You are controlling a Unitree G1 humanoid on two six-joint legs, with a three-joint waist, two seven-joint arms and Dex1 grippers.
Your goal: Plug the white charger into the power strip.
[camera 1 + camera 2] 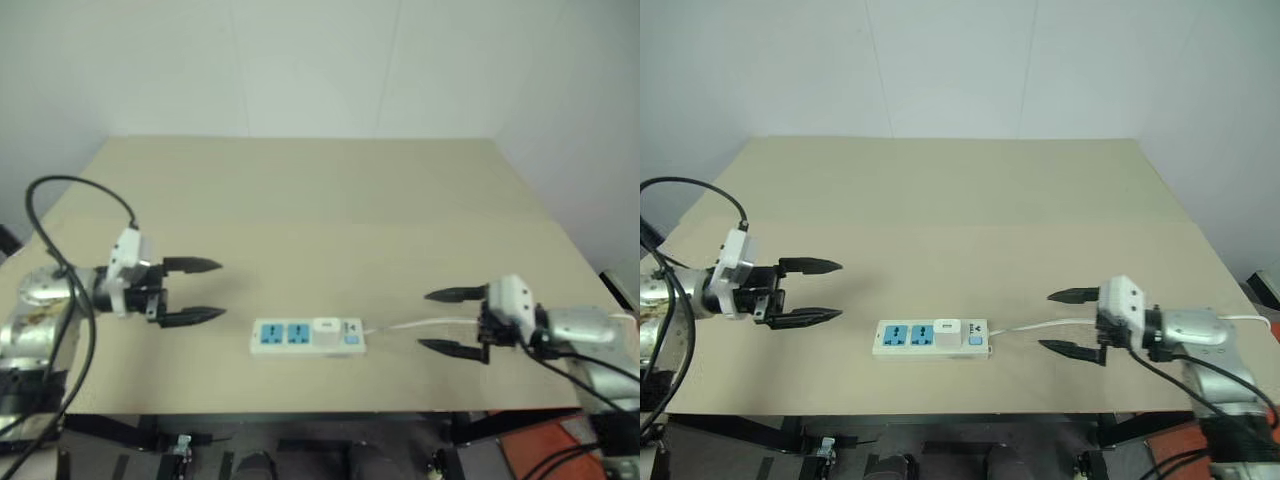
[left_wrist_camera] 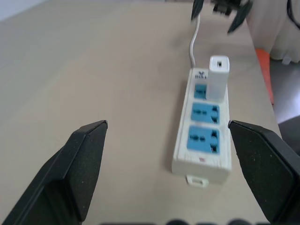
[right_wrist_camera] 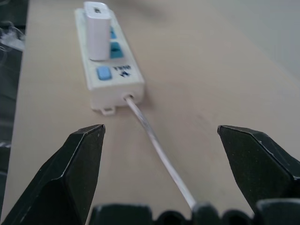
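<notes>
The power strip (image 1: 307, 336) lies near the table's front edge, a white bar with two blue socket faces showing. The white charger (image 1: 327, 329) stands upright in the socket nearest the switch end, also seen as the charger (image 2: 218, 77) and the charger (image 3: 98, 30). My left gripper (image 1: 205, 291) hovers open to the left of the strip, pointing at it, with nothing between its fingers. On the other side my right gripper (image 1: 442, 321) stands open and empty, pointing at the strip's switch end. The strip's white cord (image 1: 420, 324) runs right between the right gripper's fingers.
The beige table (image 1: 320, 210) stretches back to a white wall. Its front edge runs just below the strip. A black cable (image 1: 60, 200) loops above my left arm. Something orange (image 1: 545, 450) lies on the floor at the lower right.
</notes>
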